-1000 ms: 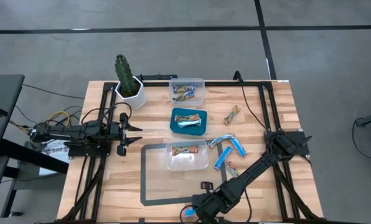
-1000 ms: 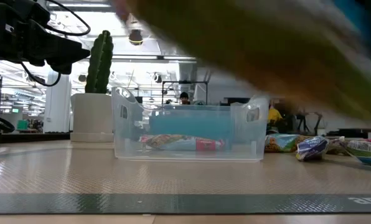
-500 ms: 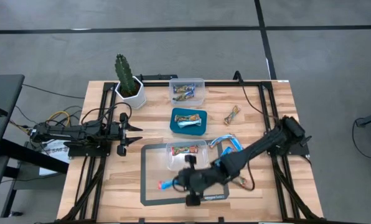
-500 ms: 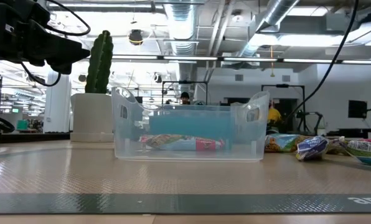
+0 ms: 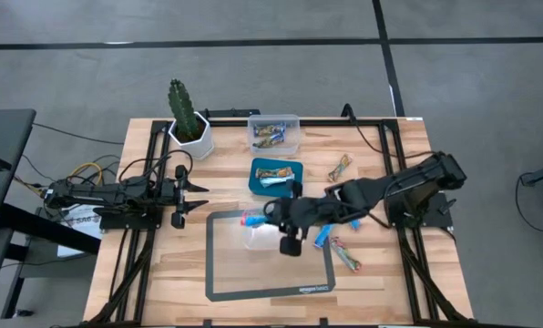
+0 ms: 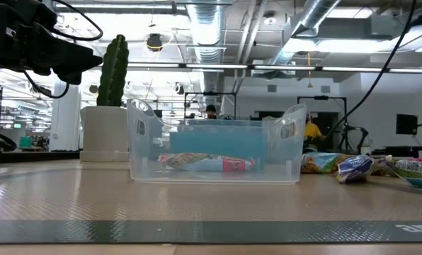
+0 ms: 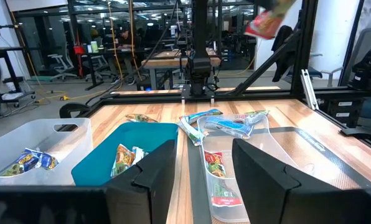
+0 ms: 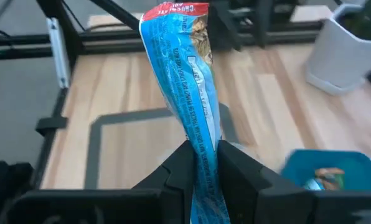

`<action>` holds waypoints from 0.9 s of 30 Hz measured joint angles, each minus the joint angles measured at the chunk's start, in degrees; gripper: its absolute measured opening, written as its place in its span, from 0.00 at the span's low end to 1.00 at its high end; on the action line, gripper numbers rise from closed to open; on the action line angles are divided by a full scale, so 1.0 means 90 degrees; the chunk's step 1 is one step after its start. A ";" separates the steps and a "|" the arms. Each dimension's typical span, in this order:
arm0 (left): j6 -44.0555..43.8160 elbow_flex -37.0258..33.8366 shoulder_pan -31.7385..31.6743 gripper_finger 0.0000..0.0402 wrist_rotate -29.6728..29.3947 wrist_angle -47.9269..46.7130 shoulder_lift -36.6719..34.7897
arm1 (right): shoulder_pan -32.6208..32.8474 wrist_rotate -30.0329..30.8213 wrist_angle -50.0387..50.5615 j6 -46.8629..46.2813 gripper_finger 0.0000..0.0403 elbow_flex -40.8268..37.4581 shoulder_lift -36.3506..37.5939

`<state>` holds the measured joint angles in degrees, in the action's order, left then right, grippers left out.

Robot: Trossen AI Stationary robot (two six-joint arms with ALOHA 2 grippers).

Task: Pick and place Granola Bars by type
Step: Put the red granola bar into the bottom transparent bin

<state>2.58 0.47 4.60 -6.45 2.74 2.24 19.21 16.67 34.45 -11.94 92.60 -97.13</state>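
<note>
Wooden table, mid-mat — my right gripper [image 8: 201, 163] pinches a blue granola bar [image 8: 184, 74] by its crimped end above the clear bin [image 5: 273, 239]; light, floppy, slick wrapper. Left gripper [image 5: 191, 189] idles at left — fingers apart.

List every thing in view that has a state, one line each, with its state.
Right gripper: shut on a blue wrapped granola bar, above the near clear plastic bin.
Left gripper: open, parked at the table's left.
Near clear plastic bin: holds one bar.
Teal tray: holds bars.
Far clear bin: holds bars.
</note>
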 joint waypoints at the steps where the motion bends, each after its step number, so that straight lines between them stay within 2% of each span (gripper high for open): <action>1: 0.0001 0.0000 0.0002 0.38 0.0001 0.0000 0.0000 | -0.0041 -0.0003 0.0096 0.0000 0.15 0.0000 0.0027; 11: 0.0000 0.0001 0.0000 0.38 -0.0001 0.0000 0.0000 | -0.0564 -0.0034 0.1302 -0.0015 0.15 -0.0012 -0.0138; 18: 0.0001 0.0001 0.0001 0.38 0.0000 -0.0001 0.0000 | -0.0852 -0.0346 0.1622 -0.0010 0.15 -0.0010 -0.0732; 27: -0.0001 0.0002 0.0002 0.38 -0.0001 -0.0002 0.0000 | -0.0899 -0.0382 0.1817 -0.0010 0.15 -0.0010 -0.1634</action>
<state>2.57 0.49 4.62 -6.46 2.72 2.24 11.11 13.23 50.81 -12.03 92.51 -111.83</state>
